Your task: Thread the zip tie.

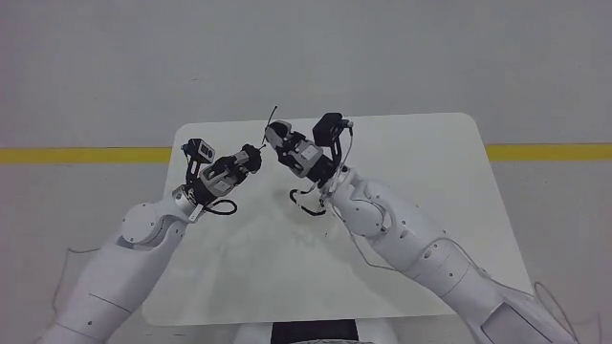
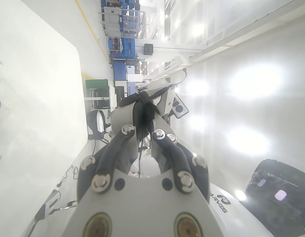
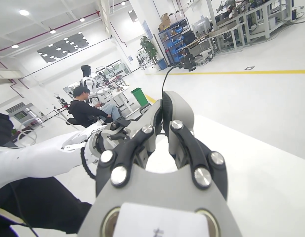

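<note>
The zip tie [image 3: 163, 85] hangs above the bench [image 1: 430, 162] towards its 12 o'clock edge, tail poking out of the right jaws clamped on it, the left jaws at their 8 o'clock pinching seemingly its head, presumably to align both ends.

Overhead camera faces table [image 1: 430, 153]; wrist cameras behind left tool [image 2: 142, 99], right tool [image 3: 165, 97].

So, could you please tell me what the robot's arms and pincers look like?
The left arm and right arm have smooth, rounded white shells, and black cables loop at their wrists. The left pincer and right pincer each have a light grey base, black linkage bars fixed with silver rivets, and two grey fingers lined in ribbed black.
</note>
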{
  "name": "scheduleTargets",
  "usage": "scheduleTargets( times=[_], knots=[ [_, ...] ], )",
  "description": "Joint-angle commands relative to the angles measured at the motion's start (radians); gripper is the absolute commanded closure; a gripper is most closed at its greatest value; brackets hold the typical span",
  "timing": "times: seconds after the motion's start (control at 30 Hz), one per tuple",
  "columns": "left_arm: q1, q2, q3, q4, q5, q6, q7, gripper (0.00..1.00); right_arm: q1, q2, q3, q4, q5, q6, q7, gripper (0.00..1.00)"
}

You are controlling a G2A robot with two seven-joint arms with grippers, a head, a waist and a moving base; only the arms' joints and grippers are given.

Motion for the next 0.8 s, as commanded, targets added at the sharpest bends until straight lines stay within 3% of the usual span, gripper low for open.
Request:
scheduleTargets(
  times=[0.0,0.77],
  knots=[
    [0.0,0.0,0.0,0.0,0.0,0.0,0.0,1.0,-0.004,-0.003,0.008,0.002,-0.004,-0.004,0.004,1.0],
    [0.0,0.0,0.0,0.0,0.0,0.0,0.0,1.0,-0.037,-0.028,0.069,0.009,-0.034,-0.042,0.057,1.0]
  ],
)
